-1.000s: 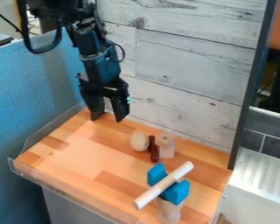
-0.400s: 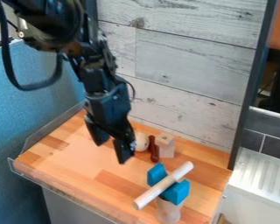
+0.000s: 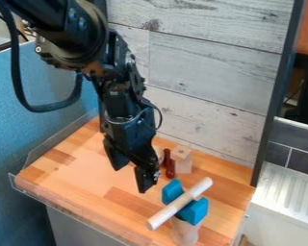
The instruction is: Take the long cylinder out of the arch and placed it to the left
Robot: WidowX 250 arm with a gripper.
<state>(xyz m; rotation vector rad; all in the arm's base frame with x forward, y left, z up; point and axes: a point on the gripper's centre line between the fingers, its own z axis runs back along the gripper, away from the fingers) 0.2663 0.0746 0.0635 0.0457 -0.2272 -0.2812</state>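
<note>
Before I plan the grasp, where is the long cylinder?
In the camera view, the long cylinder lies slantwise in the blue arch at lower right, with the gripper to its upper left.

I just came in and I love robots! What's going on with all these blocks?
A black robot arm is at the wooden table. Its tool is open, holding nothing, and hangs near the blue arch. The long pale cylinder is lying in that arch, sticking out on both sides, and hasn't been taken out. A dark red piece and a wooden block stand behind.
</note>
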